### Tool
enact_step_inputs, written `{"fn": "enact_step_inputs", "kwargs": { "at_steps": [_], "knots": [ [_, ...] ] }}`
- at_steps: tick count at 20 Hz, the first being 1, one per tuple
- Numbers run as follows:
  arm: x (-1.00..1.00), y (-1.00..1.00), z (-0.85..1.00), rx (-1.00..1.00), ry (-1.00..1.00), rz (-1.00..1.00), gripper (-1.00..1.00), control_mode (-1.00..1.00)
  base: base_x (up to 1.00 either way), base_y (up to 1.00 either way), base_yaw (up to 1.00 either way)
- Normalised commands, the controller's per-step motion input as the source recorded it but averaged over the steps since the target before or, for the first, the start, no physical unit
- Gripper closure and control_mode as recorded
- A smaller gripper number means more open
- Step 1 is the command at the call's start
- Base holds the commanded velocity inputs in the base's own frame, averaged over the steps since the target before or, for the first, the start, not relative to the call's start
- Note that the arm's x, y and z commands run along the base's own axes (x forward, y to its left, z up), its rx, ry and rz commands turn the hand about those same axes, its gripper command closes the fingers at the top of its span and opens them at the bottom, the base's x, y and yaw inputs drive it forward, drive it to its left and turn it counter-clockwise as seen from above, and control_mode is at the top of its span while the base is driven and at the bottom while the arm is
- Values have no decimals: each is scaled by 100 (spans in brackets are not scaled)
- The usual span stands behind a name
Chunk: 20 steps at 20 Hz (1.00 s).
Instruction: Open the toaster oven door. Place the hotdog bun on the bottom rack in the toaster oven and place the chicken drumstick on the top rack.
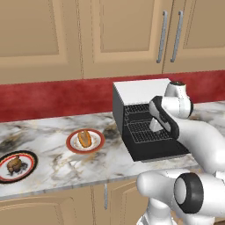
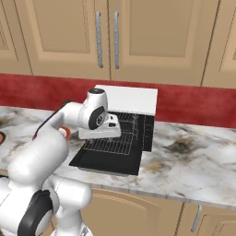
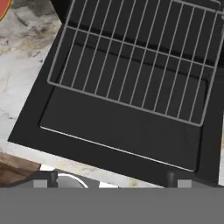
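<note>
The toaster oven, black with a white top, stands on the counter with its toaster oven door folded down flat. The bottom rack is slid out over the door, and the top rack sits inside above it. My gripper hovers just above the pulled-out rack, open with nothing between its fingers. The hotdog bun lies on a red-rimmed plate left of the oven. The chicken drumstick rests on a dark-rimmed plate at the far left.
The marble counter runs along a red backsplash under wooden wall cabinets. The counter's front edge is close below the open door. Bare counter lies right of the oven.
</note>
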Motion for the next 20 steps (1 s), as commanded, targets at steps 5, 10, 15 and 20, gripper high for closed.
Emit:
{"fn": "enact_step_inputs", "kwargs": {
  "at_steps": [5,10,15,20],
  "knots": [
    [-37,16,57,0,1,-5,-100,-100,0,0,0],
    [-38,16,58,-1,7,-4,-100,-100,0,0,0],
    [-43,24,48,-5,7,0,-100,-100,0,0,0],
    [-48,29,37,-8,4,0,-100,-100,0,0,0]
  ]
}}
